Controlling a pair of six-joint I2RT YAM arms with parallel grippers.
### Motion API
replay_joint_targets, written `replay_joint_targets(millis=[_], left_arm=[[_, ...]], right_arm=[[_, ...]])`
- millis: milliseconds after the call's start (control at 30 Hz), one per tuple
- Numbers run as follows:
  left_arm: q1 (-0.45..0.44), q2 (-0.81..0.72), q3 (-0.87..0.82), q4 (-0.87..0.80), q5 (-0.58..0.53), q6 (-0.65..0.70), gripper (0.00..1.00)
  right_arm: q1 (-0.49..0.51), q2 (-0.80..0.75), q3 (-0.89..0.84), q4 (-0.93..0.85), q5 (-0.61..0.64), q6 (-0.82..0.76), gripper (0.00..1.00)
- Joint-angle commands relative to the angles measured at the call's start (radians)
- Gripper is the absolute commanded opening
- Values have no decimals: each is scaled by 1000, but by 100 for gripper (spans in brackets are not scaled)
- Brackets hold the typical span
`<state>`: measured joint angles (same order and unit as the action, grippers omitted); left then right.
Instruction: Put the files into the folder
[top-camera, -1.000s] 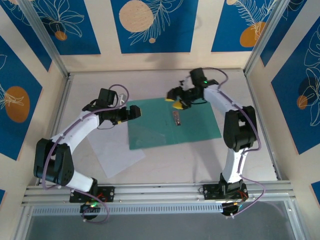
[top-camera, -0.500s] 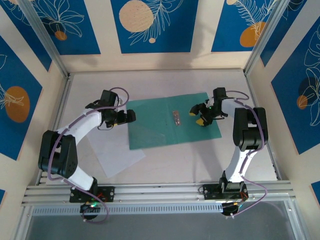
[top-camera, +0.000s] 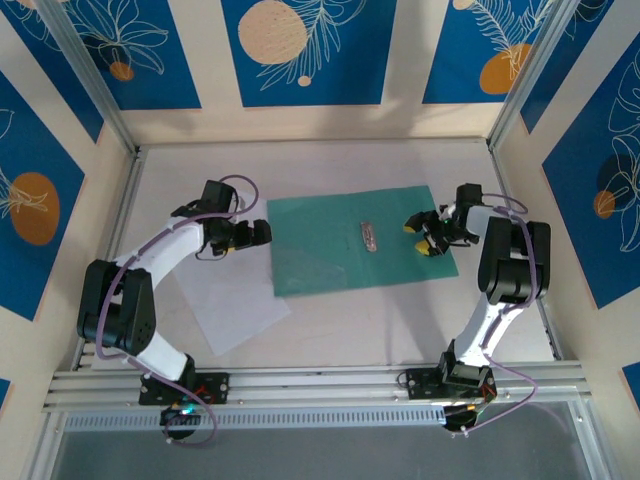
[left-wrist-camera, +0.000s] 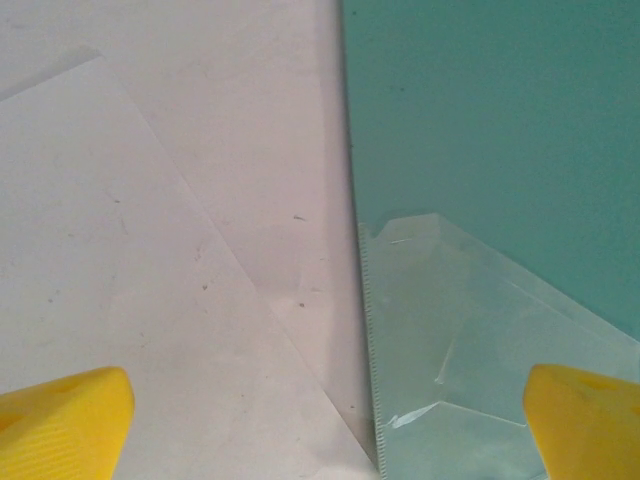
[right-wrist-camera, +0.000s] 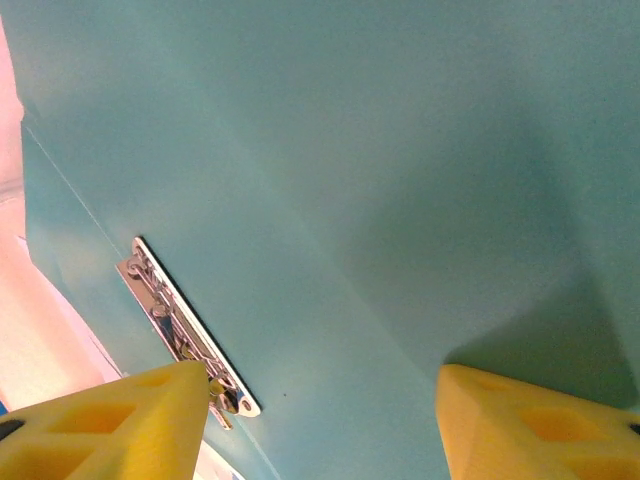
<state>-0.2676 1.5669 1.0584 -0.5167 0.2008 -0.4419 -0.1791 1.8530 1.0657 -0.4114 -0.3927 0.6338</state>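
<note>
folder (top-camera: 330, 250) (left-wrist-camera: 480, 120) (right-wrist-camera: 350, 150): teal, open and flat in the middle of the worktop (top-camera: 300, 170) (left-wrist-camera: 250, 120)
clip (top-camera: 368, 235) (right-wrist-camera: 185, 330): silver, along the folder's centre fold
clear pocket (left-wrist-camera: 460, 330): on the folder's left leaf, by its outer edge
files (top-camera: 225, 300) (left-wrist-camera: 120, 300): white paper flat on the worktop, left of the folder and nearer the arm bases; one corner meets the folder's left edge; one sheet or two, cannot tell
left jaws: wide, nothing between them, straddling the folder's left edge; one yellow fingertip (left-wrist-camera: 65, 420) above the files, the other above the pocket
right jaws: apart, nothing between them, over the folder's right leaf; contact with the card, cannot tell
</note>
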Motion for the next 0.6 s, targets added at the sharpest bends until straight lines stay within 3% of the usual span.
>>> replay_joint_targets(millis=[0,300,567], left_arm=[[11,-7,28,-16,13,6,100],[10,-76,3,-22,56,-21,100],[8,-265,-59,-53,29,-52,100]], right_arm=[[-37,-25,-18,-38,33,-8,63],[-76,-72,-13,-49,14,-22,63],[90,-152,177,-184,22,-51,62]])
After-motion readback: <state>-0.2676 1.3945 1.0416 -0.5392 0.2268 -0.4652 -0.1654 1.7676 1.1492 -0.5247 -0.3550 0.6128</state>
